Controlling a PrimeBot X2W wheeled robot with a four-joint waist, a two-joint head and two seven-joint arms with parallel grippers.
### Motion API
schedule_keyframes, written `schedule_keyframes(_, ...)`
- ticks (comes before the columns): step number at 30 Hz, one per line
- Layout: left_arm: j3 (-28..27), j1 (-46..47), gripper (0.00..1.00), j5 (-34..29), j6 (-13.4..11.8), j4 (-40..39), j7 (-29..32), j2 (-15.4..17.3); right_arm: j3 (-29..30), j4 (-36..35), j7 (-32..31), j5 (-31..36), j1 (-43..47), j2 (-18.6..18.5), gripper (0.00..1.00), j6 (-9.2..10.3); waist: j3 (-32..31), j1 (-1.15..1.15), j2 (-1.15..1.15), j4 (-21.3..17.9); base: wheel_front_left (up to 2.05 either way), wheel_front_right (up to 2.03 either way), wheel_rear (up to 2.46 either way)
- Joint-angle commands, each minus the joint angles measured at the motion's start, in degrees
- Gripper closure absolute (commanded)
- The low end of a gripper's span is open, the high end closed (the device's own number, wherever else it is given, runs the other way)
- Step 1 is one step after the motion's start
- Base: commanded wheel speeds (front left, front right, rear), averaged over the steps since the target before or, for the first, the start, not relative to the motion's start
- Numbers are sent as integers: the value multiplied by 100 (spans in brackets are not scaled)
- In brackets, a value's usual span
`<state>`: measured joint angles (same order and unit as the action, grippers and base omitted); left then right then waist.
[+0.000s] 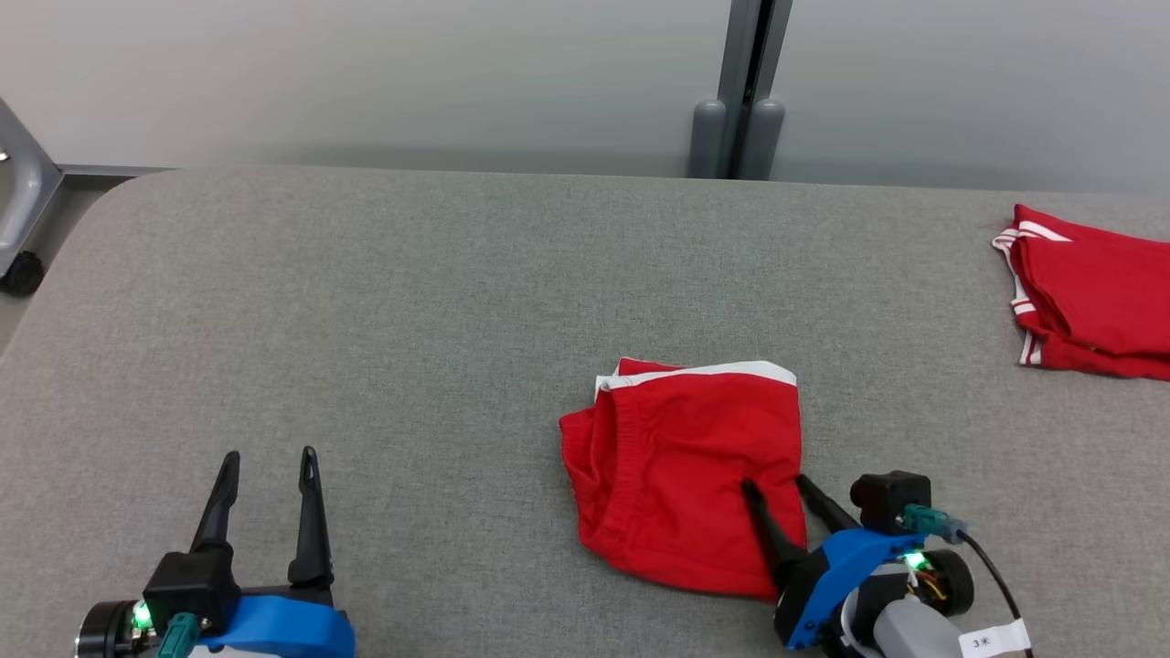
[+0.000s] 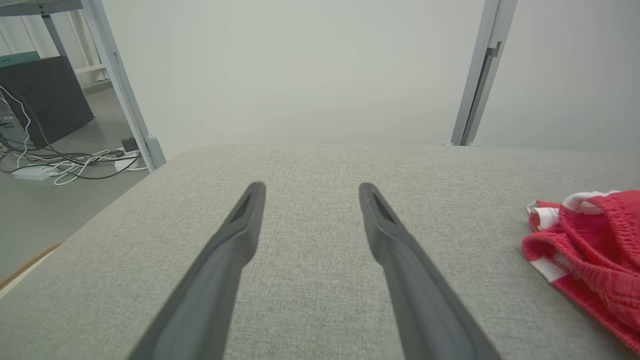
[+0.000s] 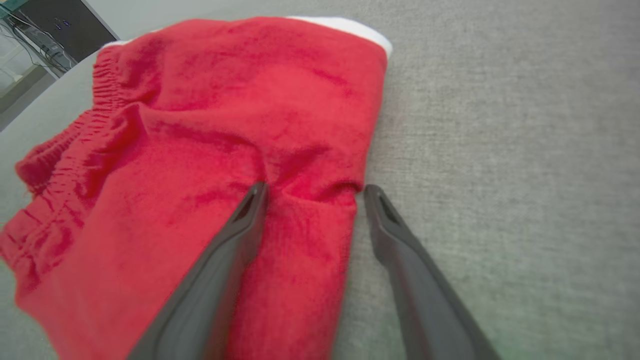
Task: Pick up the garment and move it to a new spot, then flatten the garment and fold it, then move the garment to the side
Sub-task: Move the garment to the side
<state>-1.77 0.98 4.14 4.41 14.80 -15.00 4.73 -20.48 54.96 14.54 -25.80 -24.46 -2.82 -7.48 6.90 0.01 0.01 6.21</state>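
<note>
Straddling the near right edge of the folded red shorts (image 3: 225,125), the right gripper (image 3: 315,190) stands spread, one finger on the cloth and the other on the grey padded table (image 1: 411,302) just beside it. It looks set to pinch that edge and carry the shorts aside. The left gripper (image 1: 270,461) hovers spread, well apart to the left. Bare table lies leftward; another red garment (image 1: 1097,302) takes the far right edge.
</note>
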Motion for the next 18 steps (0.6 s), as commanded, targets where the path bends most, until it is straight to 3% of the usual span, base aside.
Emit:
schedule_keyframes(1,-14,85,0,21,-22,-14,-23,-16,-101,33,0,-96,-63,-16,0,-3,12,-1,-1,6,0,0,0)
schedule_keyframes(2,-5,113,0,36,-15,-7,-23,-27,-444,-3,-18,-422,-53,1,0,-3,40,-1,-1,15,0,0,0)
schedule_keyframes(7,6,190,0,39,-2,-28,-23,-39,-914,22,3,-835,-113,2,0,-4,92,-1,-1,25,0,0,0)
schedule_keyframes(8,8,189,0,43,1,-37,-23,-44,-980,46,13,-927,-154,-2,11,-4,102,-1,-1,23,0,0,0)
schedule_keyframes(9,-5,172,0,53,-4,-59,-23,-49,-1040,125,32,-935,-308,-4,100,-3,127,-1,-1,1,0,0,0)
schedule_keyframes(12,-20,175,0,58,-14,-84,-23,-57,-984,197,55,-697,-538,-14,100,-3,170,-1,-1,-35,0,0,0)
schedule_keyframes(18,0,364,0,19,1,-293,-23,-73,-658,57,69,632,-1173,-295,100,-2,423,-1,-1,-157,0,0,0)
